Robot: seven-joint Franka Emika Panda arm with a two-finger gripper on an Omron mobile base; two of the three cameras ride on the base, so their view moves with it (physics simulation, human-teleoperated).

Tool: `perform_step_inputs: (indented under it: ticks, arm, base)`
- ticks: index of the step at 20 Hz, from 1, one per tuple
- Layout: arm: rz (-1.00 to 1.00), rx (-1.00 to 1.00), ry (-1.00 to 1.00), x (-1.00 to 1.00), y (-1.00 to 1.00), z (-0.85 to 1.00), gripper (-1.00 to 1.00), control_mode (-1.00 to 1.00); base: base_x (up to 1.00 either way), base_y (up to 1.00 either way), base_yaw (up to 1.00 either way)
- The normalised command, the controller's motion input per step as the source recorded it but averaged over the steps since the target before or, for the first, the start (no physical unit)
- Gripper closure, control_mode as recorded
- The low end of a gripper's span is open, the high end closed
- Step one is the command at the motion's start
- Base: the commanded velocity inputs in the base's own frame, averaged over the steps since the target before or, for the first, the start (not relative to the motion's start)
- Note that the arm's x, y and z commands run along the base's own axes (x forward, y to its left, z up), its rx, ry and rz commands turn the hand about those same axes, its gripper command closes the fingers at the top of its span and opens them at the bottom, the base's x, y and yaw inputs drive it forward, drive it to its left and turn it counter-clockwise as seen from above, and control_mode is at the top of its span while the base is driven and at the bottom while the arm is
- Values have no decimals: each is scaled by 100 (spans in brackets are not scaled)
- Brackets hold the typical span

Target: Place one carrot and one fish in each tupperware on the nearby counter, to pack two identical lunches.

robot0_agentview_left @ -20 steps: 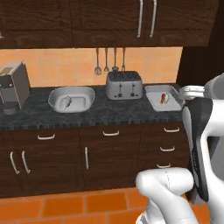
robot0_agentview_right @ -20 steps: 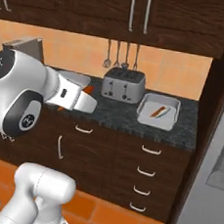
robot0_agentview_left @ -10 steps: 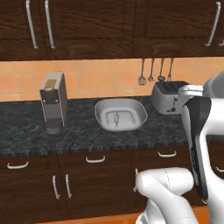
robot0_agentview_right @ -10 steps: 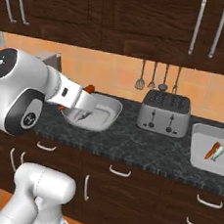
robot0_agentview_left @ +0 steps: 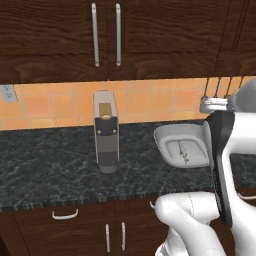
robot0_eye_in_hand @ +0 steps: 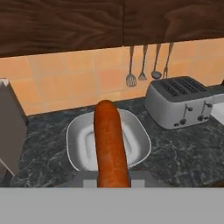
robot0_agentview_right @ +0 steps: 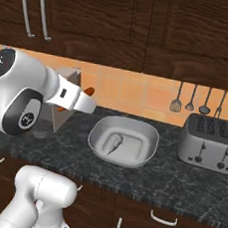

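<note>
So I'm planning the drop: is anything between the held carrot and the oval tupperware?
Nothing visible. In the hand view the carrot, gripped in the fingers, points straight at the oval tupperware, which holds a fish. The coffee machine stands to its left and the toaster to its right, both off the path.

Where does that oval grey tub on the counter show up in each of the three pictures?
Left base view: oval tub at right-centre, beside the arm.
Right base view: centre, a fish inside.
Hand view: lower centre, behind the held carrot.
Shared landmark: the toaster beside it.
</note>
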Motion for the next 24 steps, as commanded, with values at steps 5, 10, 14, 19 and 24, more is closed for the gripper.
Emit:
perform_step_inputs:
  ticks: [5, 10, 14, 19, 24]
  arm:
    - [-2, 9, 16, 0, -49, -98, 100, -100]
    - [0, 5, 4, 70, -46, -88, 100, -100]
    - [0, 0, 10, 100, -21, -82, 100, -100]
    - [0, 0, 16, 100, -15, -72, 100, -100]
    - [0, 3, 18, 100, -32, -64, 100, -100]
  base:
    - [0, 0, 0]
    - [0, 0, 0]
    - [0, 0, 0]
    - [0, 0, 0]
    - [0, 0, 0]
